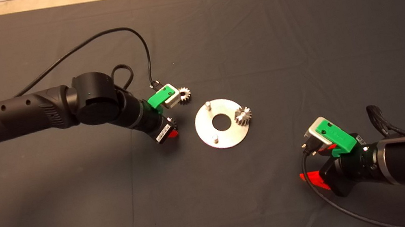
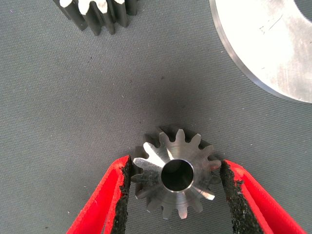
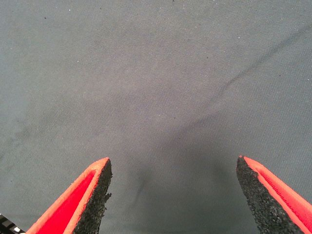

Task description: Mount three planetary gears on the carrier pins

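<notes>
The silver disc (image 1: 206,135) lies mid-mat with two bare carrier pins (image 1: 208,104) (image 1: 215,138). One planetary gear (image 1: 243,115) sits on the disc's right side, where it hides whatever is beneath it. A second gear (image 1: 184,94) (image 2: 97,14) lies on the mat just beyond the disc's left edge. My left gripper (image 1: 172,131) (image 2: 177,161) is low over the mat left of the disc (image 2: 273,44), shut on a third gear (image 2: 176,178); both black pads (image 2: 124,187) touch its teeth. My right gripper (image 1: 308,178) (image 3: 173,160) is open over bare mat at the lower right.
The dark mat (image 1: 254,30) covers the table, with light floor beyond its far and left edges. A black cable (image 1: 107,35) loops up behind the left wrist. Another cable (image 1: 336,202) trails from the right wrist toward the near edge.
</notes>
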You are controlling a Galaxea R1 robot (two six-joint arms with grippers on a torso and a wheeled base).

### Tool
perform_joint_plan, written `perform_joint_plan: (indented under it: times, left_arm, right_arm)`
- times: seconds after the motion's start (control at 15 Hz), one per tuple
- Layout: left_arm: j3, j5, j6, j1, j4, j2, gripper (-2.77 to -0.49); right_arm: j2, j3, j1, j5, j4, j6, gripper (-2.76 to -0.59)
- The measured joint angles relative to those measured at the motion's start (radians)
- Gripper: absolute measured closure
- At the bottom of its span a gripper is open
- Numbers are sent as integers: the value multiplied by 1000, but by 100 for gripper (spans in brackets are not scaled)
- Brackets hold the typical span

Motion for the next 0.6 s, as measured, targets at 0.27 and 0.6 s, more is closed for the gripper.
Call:
perform_joint_plan:
  times: [0.27, 0.6]
  left_arm:
    - [0, -2, 0, 0, 0, 0, -110]
    - [0, -13, 0, 3, 0, -2, -103]
  right_arm:
    - [0, 0, 0, 0, 0, 0, -189]
    - [0, 0, 0, 0, 0, 0, -189]
